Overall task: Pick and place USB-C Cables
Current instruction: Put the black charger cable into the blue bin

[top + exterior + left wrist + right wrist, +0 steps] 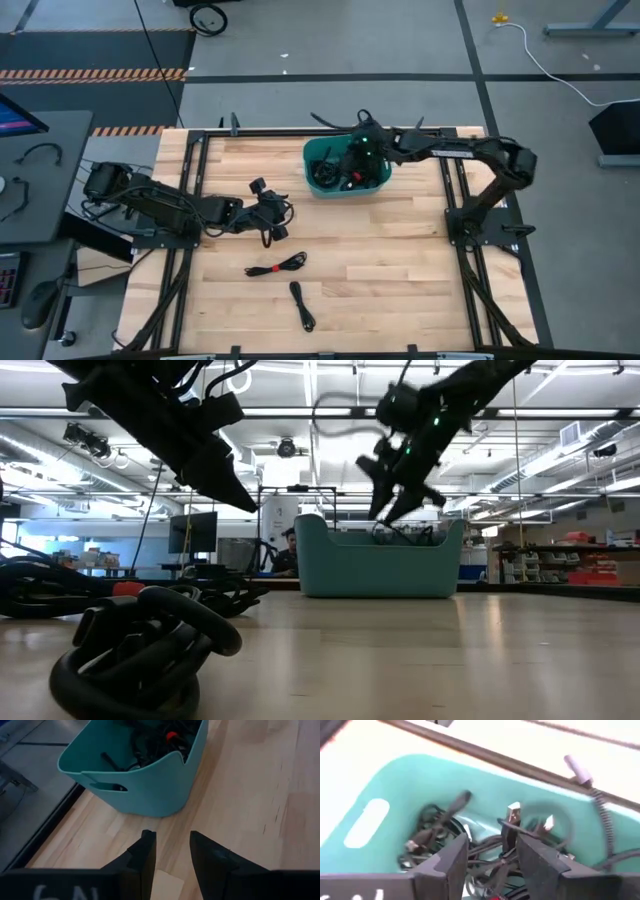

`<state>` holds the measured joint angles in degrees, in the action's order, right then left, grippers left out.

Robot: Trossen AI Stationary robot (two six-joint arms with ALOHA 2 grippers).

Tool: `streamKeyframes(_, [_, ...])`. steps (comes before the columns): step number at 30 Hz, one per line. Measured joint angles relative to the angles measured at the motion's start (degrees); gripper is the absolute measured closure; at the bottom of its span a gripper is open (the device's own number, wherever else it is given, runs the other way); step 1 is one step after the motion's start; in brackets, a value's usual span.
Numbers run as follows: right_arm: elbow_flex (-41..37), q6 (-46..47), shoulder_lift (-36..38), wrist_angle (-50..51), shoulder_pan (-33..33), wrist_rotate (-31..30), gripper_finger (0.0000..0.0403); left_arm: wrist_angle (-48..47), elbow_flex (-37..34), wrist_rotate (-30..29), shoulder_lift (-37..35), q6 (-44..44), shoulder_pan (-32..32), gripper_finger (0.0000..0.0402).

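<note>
Your right tool (352,160) sits over the teal bin (378,184) in the upper middle of the high view, its arm reaching in from the right edge of the counter (400,260). In the right wrist view its fingers (451,860) stand a little apart above the pile inside, and nothing can be seen pinched between them. From the low view that tool (395,495) hangs just above the bin's rim (380,532), right of centre.

Your left tool (272,212) is left of centre in the high view, below and to the left of the bin, above bare wood. The left wrist view shows its fingers (145,857) parted by a narrow gap and holding nothing, with the bin (150,790) ahead of them in the upper half of that frame.

Most of the USB-C Cables (440,827) lie tangled in the bin; you can see a red tie (172,736) among them at the top of the left wrist view. Two more remain out on the counter: one with a red tie (275,267) just below the left tool, and another (302,305) lower still, near the bottom centre of the high view. In the low view a thick black coil (140,650) fills the lower left foreground.

A person (288,550) shows far behind the bin.
</note>
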<state>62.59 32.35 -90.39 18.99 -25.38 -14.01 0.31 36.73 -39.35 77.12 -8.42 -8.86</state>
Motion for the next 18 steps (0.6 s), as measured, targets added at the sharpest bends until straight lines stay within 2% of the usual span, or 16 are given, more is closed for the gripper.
streamKeyframes(6, [0.0, -3.8, 6.3, 2.3, 5.3, -7.1, 0.023, 0.1, 0.0, 0.1, 0.0, -2.6, -0.1, 0.0276])
streamKeyframes(14, [-4.6, -10.5, 9.3, 2.3, 14.6, -7.9, 0.0231, 0.2, 0.0, 0.3, 0.0, -6.8, -2.3, 0.0276])
streamKeyframes(18, [-11.0, -10.3, 9.5, -6.0, 20.2, -10.3, 0.0233, 0.3, 0.0, 0.3, 0.0, -8.5, -4.2, 0.0276])
